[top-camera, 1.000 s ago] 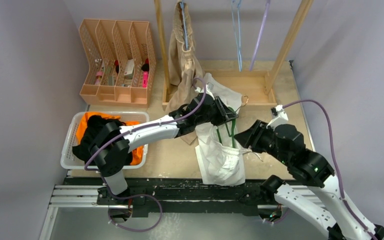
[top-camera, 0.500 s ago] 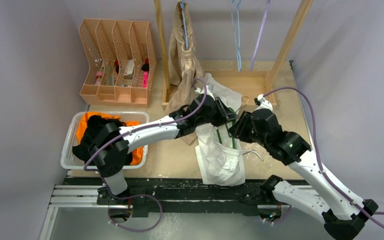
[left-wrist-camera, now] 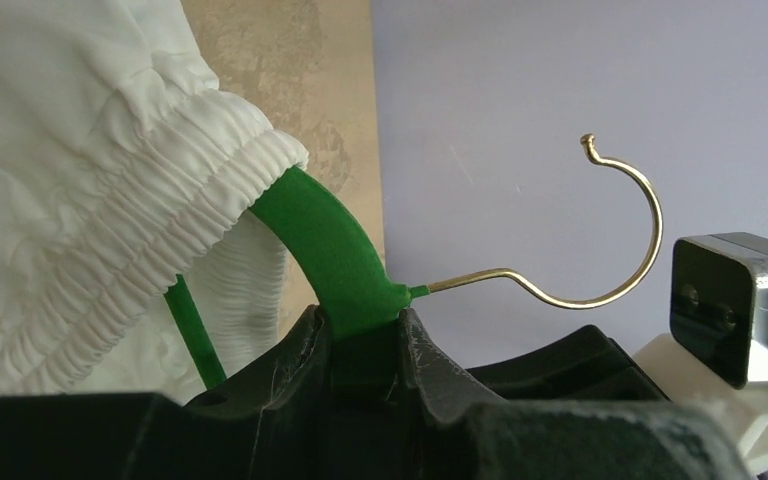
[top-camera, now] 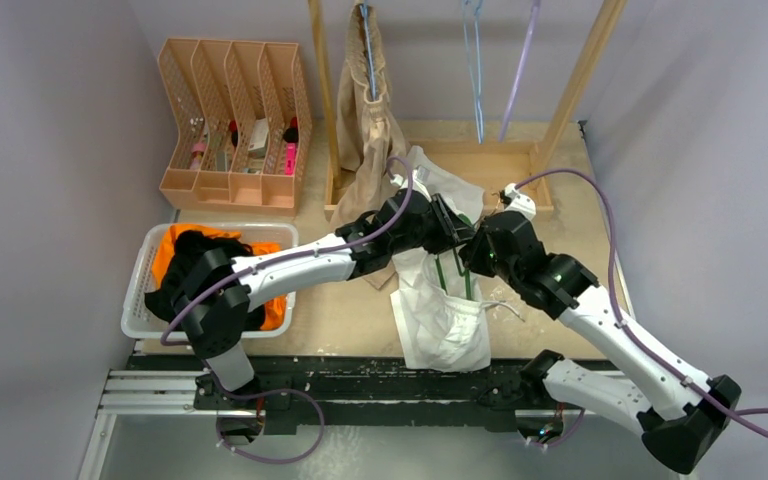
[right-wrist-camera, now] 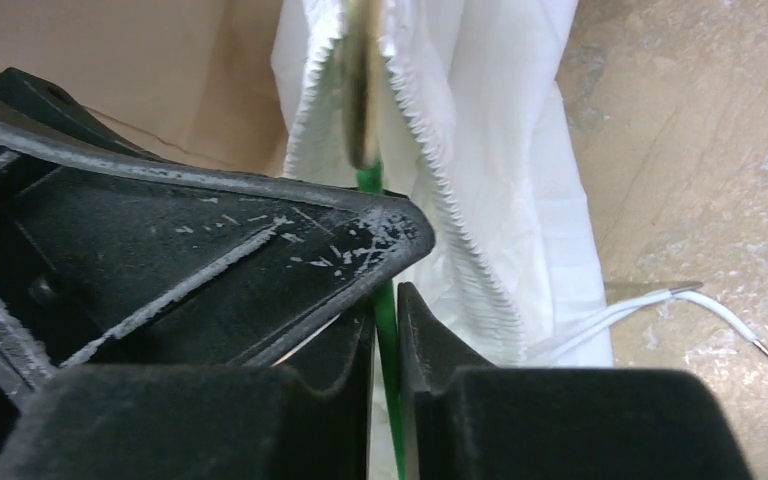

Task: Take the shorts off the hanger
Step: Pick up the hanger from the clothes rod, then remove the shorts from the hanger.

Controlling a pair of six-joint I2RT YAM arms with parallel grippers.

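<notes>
The white shorts [top-camera: 447,322] hang on a green hanger [top-camera: 440,271] over the table's middle. My left gripper [top-camera: 457,232] is shut on the hanger's neck, just below its brass hook [left-wrist-camera: 621,232]; the wrist view shows the green neck [left-wrist-camera: 331,243] pinched between the jaws [left-wrist-camera: 362,322]. My right gripper [top-camera: 472,257] is shut on the hanger's thin green rod [right-wrist-camera: 391,345] beside the white waistband [right-wrist-camera: 500,150]. The beige shorts [top-camera: 368,112] hang on a blue hanger on the rack. The orange shorts [top-camera: 168,246] and the black shorts [top-camera: 196,264] lie in a white basket [top-camera: 148,252].
A wooden rack [top-camera: 570,90] at the back holds two bare hangers [top-camera: 477,70]. A peach desk organiser [top-camera: 232,120] stands at the back left. A white drawstring [right-wrist-camera: 680,305] trails on the table to the right of the shorts.
My right arm has swung left and away from me, up to the hanger, and its jaws now sit around the green rod. The left gripper has kept its hold.
</notes>
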